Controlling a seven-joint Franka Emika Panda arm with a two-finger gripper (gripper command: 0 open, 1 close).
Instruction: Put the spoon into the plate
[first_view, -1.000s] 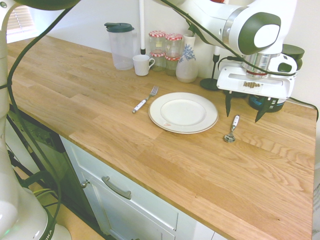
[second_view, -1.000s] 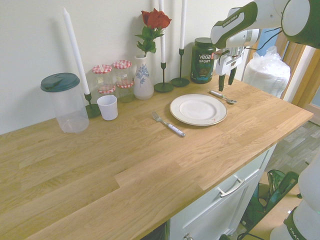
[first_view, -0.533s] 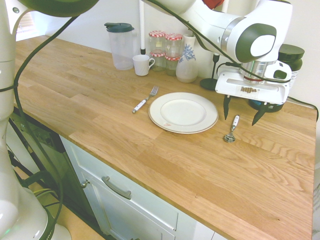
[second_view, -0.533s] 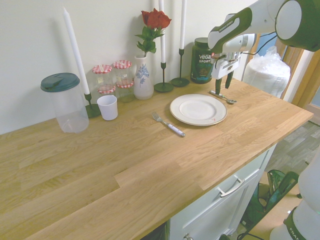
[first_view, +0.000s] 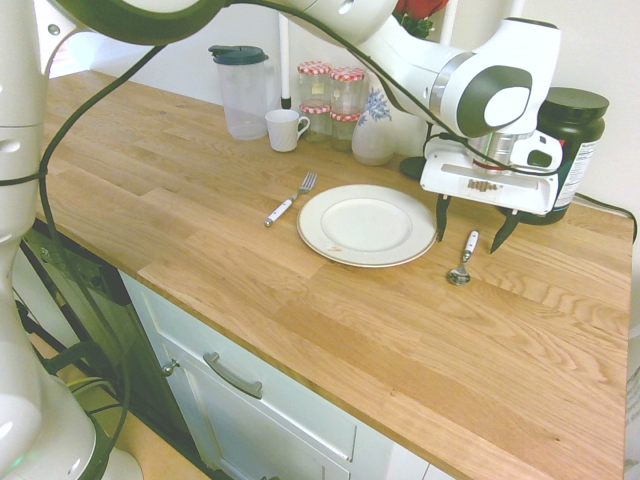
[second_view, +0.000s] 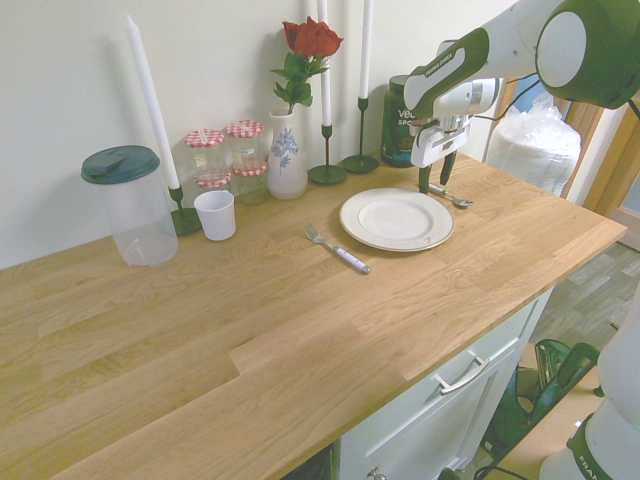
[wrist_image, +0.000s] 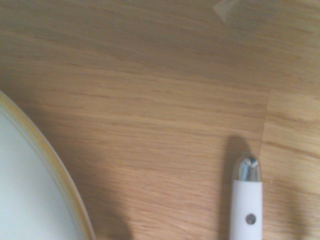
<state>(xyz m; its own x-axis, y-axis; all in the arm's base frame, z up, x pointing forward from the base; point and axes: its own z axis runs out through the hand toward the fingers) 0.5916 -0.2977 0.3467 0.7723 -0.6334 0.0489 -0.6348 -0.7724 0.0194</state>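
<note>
The spoon (first_view: 464, 257) lies flat on the wooden counter just right of the plate (first_view: 318, 238), with its silver bowl toward the counter's front and its white handle pointing to the wall. My gripper (first_view: 468, 242) hangs open low over the handle, one finger on either side and nothing between them. The second exterior view shows the gripper (second_view: 434, 181) at the back end of the spoon (second_view: 451, 197), beside the plate (second_view: 352, 217). Up close in the wrist view, the handle's tip (wrist_image: 246, 200) and the plate's rim (wrist_image: 56, 181) show apart on bare wood.
A white-handled fork (first_view: 290, 200) lies left of the plate. Along the wall stand a lidded pitcher (first_view: 241, 92), a white mug (first_view: 284, 129), red-lidded jars (first_view: 331, 100), a vase (first_view: 375, 128) and a dark tub (first_view: 574, 140). The counter's front edge (first_view: 300, 345) runs below the plate.
The gripper has come down and shifted toward the plate, from above and behind the spoon to straddling its handle. Its jaws stay open. Spoon and plate have not moved.
</note>
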